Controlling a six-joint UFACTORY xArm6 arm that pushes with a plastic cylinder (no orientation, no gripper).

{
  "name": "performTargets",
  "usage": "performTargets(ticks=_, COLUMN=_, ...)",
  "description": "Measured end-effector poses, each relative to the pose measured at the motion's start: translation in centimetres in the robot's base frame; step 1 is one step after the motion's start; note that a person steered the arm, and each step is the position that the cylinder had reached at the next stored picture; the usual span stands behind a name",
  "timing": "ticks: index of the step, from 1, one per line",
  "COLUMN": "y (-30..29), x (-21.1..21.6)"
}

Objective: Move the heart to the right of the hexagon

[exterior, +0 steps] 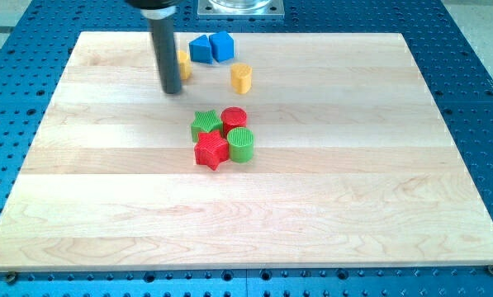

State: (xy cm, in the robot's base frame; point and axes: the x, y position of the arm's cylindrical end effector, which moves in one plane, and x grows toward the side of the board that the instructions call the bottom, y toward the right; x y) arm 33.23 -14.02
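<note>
Touching the half-hidden yellow block point(183, 65) at its 7 o'clock, my tip point(173, 91), a bare fingerless rod, risked shoving it toward the blue blocks point(210, 48) at 1 o'clock.

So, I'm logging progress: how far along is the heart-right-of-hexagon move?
Done: nothing I can confirm. In hand: my tip is at the view's near-left edge of the far yellow block, which the rod half hides. Left: that block lies to the view's left of the near yellow block. I cannot tell which of them is the heart, so the final placement is unsettled.
</note>
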Motion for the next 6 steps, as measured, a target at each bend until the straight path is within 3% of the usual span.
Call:
performTargets(ticks=1, y=0.1, x=-2.7)
performTargets(ticks=2, y=2.1, x=-2.3)
performTargets(ticks=3, y=5.4, x=2.8)
performTargets(ticks=4, y=12.6, x=4.7)
performTargets(ticks=5, y=16.4, x=1.1)
performTargets(ticks=6, y=9.0, x=-1.6)
